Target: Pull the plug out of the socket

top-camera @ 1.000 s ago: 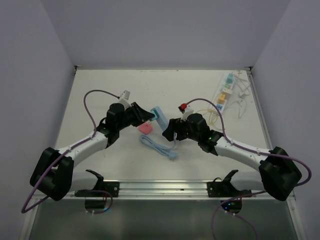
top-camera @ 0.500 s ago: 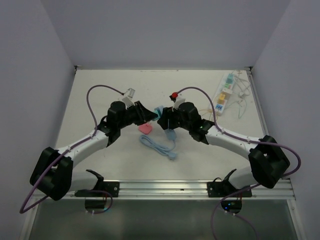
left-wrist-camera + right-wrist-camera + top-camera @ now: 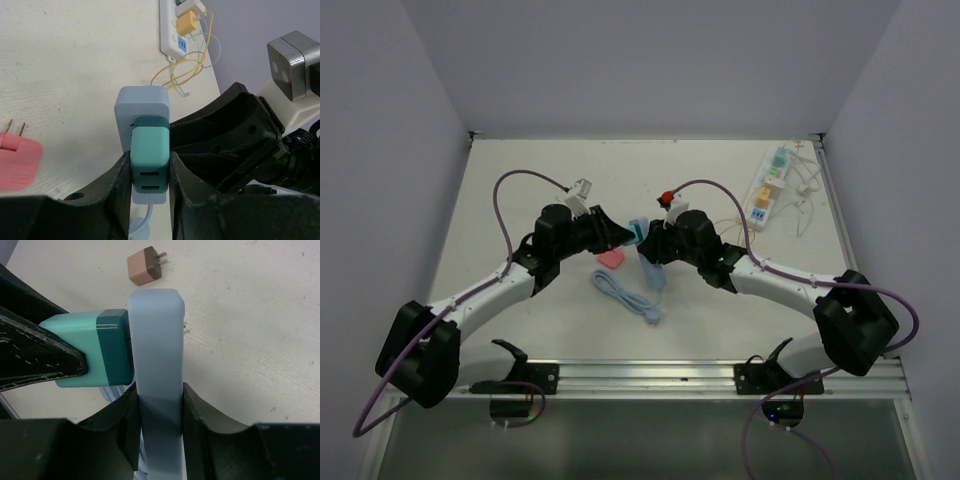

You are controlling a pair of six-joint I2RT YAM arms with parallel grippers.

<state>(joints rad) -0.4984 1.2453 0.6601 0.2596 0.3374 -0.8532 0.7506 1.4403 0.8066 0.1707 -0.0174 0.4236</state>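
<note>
Light-blue socket block [image 3: 155, 340], mid-desk [image 3: 520, 180], is now clamped by the right tool [image 3: 159, 407], which has swung in from 3 o'clock. The teal plug [image 3: 150, 150], still seated on its 9 o'clock face, sits pinched in the left tool [image 3: 150, 167]. Both halves look braced for the pull.

No readable text, brand or number anywhere in view. Faint embossed rectangle on pink adapter [image 3: 17, 162], too blurred to read. Nothing legible on teal plug [image 3: 150, 155] or light-blue socket block [image 3: 142, 102] either.
</note>
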